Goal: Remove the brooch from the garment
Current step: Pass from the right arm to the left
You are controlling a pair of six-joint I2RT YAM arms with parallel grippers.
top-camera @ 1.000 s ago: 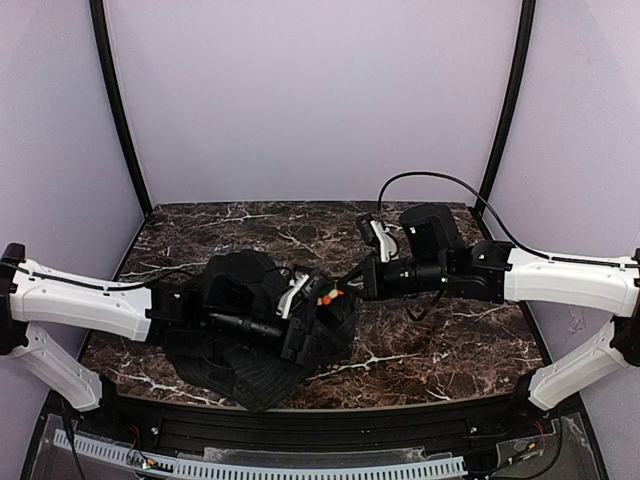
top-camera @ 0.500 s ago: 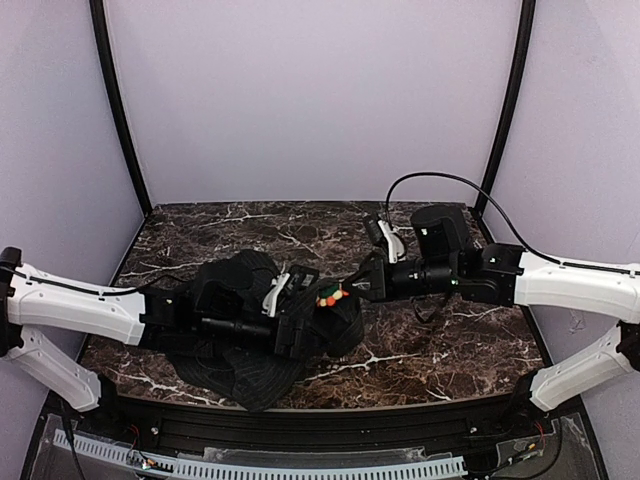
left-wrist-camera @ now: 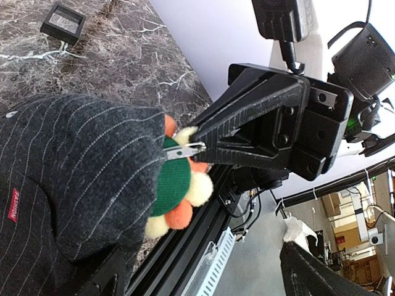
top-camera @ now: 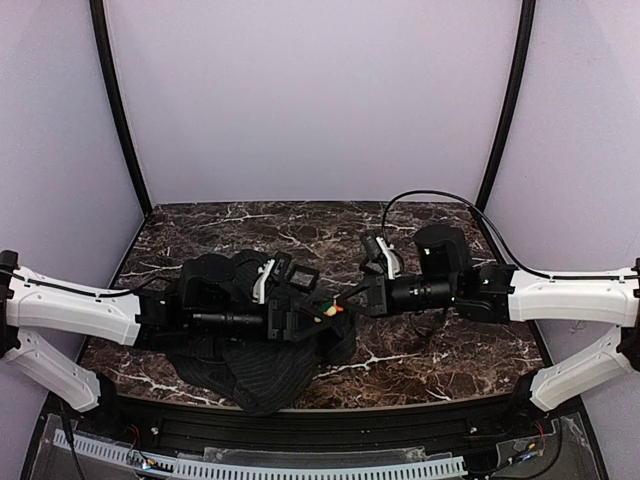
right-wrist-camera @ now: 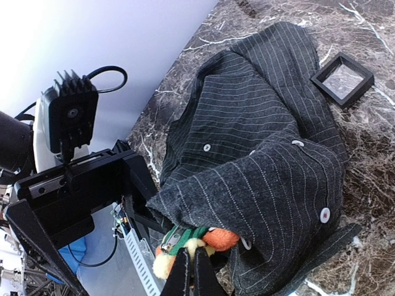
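Observation:
The brooch (top-camera: 328, 309), orange and cream petals on a green back, sits at the raised edge of the black pinstriped garment (top-camera: 250, 365). My right gripper (top-camera: 340, 302) is shut on the brooch (right-wrist-camera: 197, 242), its fingertips (right-wrist-camera: 191, 265) pinching it from below. In the left wrist view those black fingers clamp the metal clasp of the brooch (left-wrist-camera: 176, 185), which touches the garment fold (left-wrist-camera: 74, 166). I cannot tell whether the pin still passes through the cloth. My left gripper (top-camera: 285, 300) stands open around the garment (right-wrist-camera: 259, 154), with cloth lying against one finger (left-wrist-camera: 105, 283).
A small black square box (left-wrist-camera: 63, 23) lies on the marble table (top-camera: 450, 350) behind the garment; the right wrist view shows the box (right-wrist-camera: 342, 79) beside the cloth. The black rail (top-camera: 330, 425) runs along the table's near edge, right below the brooch.
My left gripper has drawn back to the left over the garment. The right gripper has kept its grip on the brooch, which now sits slightly nearer the front edge.

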